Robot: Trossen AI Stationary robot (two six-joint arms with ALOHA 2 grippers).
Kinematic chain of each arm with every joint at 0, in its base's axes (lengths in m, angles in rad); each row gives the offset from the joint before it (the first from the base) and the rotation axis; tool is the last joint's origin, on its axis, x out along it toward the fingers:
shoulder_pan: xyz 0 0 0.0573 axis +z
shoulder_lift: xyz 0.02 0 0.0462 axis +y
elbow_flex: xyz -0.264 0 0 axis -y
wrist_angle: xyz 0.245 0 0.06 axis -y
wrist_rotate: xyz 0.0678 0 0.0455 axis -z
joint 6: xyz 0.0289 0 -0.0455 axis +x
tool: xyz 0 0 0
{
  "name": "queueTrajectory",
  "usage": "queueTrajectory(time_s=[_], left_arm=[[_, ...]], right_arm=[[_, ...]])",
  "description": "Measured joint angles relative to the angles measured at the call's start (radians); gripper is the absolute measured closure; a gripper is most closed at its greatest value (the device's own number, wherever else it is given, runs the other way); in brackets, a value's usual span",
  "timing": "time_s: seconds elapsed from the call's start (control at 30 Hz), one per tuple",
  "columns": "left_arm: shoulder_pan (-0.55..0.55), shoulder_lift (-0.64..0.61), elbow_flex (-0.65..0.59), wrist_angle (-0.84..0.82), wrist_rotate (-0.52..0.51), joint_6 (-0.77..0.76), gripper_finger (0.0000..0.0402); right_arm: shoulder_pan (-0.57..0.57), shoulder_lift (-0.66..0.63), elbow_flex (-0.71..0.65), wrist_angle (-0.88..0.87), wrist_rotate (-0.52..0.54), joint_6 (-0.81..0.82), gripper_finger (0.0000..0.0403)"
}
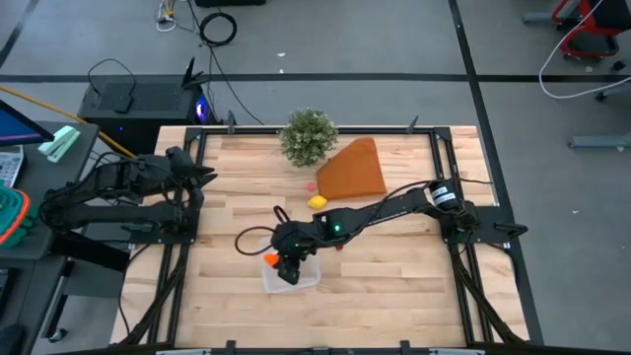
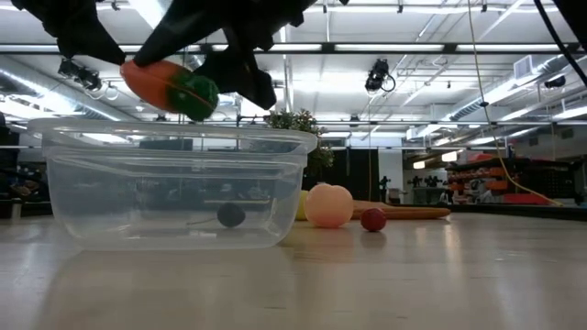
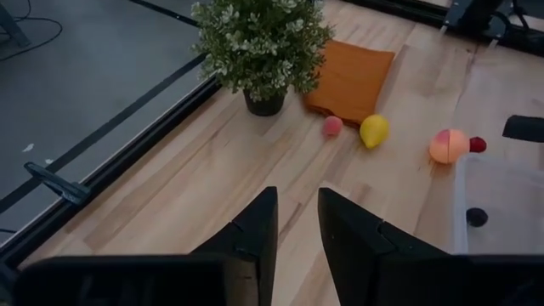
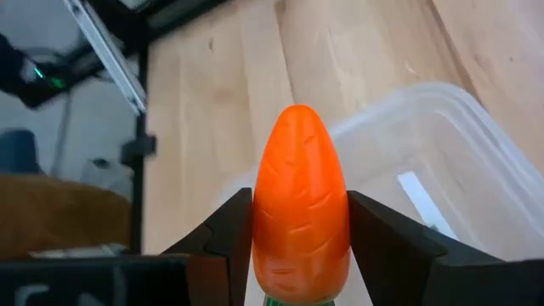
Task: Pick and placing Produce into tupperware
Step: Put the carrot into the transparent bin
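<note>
My right gripper (image 1: 285, 262) hangs over the clear square tupperware (image 1: 292, 273), shut on the orange carrot (image 4: 301, 204) with its green top (image 2: 196, 94). In the low view the carrot (image 2: 158, 82) is above the tupperware's rim (image 2: 174, 136). A small dark bit (image 2: 231, 214) lies on the tupperware's floor. The peach-pink ball (image 2: 328, 204), a red bit (image 2: 372, 219) and the yellow lemon (image 3: 373, 130) rest on the table beyond it. A small pink ball (image 3: 332, 126) lies near the lemon. My left gripper (image 3: 297, 228) waits open at the table's left edge. My right gripper pinches the carrot between its two fingers, on the thick part of the body (image 4: 270, 255) just ahead of the green top. The carrot lies along the fingers, with its pointed tip (image 4: 297, 115) sticking out past them. It is lifted clear above the tupperware, lying nearly level.
A bushy green plant in a pot (image 1: 308, 136) stands at the far edge. The big orange-brown wedge (image 1: 352, 170) lies beside it. Black frame rails (image 1: 442, 158) run along the table's sides. Bare wood shows on the near and right parts of the table.
</note>
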Motion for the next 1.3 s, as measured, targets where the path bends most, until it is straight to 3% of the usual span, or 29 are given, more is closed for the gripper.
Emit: queueTrajectory(time_s=[0.27,1.3], left_arm=[[0.0,0.0,0.0,-0.003,0.0,0.013,0.0307],[0.0,0.0,0.0,-0.003,0.0,0.013,0.0307]], right_arm=[[0.0,0.006,0.0,-0.04,0.015,-0.139,0.0262],[0.007,0.064,-0.013,-0.15,-0.023,-0.272,0.0262]])
